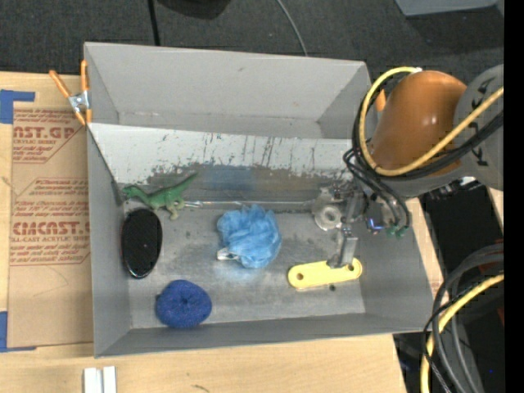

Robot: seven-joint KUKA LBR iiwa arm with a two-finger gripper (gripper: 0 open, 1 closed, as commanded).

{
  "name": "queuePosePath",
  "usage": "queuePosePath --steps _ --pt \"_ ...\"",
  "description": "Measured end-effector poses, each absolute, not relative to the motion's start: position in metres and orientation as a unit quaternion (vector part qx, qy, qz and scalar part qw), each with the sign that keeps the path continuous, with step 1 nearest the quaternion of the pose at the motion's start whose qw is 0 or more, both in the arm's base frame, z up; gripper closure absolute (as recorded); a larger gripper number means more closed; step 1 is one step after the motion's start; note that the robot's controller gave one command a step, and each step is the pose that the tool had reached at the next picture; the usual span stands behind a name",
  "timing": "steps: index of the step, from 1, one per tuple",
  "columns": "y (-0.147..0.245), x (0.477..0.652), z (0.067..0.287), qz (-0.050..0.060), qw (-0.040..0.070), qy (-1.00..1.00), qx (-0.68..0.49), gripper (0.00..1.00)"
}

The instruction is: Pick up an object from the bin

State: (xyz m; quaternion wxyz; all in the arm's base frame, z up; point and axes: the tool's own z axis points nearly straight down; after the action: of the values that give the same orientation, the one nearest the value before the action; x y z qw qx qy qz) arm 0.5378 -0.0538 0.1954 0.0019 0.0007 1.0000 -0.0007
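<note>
While the gripper [347,259] hangs at the right end of the flat yellow piece [315,277], lower right in the bin [221,88], I cannot tell how wide it is open. Caught so far off-centre, the piece may swing and slip out.

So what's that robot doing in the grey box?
The robot arm reaches in from the right, and its gripper is low over the right end of a flat yellow piece on the floor of the grey bin. Nothing is lifted yet. A light blue puff, a dark blue ball, a black oval and a green dinosaur lie apart to the left.
</note>
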Motion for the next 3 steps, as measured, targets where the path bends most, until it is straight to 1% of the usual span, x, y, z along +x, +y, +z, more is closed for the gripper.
queuePosePath --steps 1,2,3 --pt "-0.065 0.526 0.146 0.001 0.002 1.0 -0.01 0.0" --pt "-0.09 0.513 0.096 -0.001 0.003 0.999 -0.052 0.0" --pt "-0.092 0.532 0.071 0.001 0.004 0.999 -0.042 1.0"
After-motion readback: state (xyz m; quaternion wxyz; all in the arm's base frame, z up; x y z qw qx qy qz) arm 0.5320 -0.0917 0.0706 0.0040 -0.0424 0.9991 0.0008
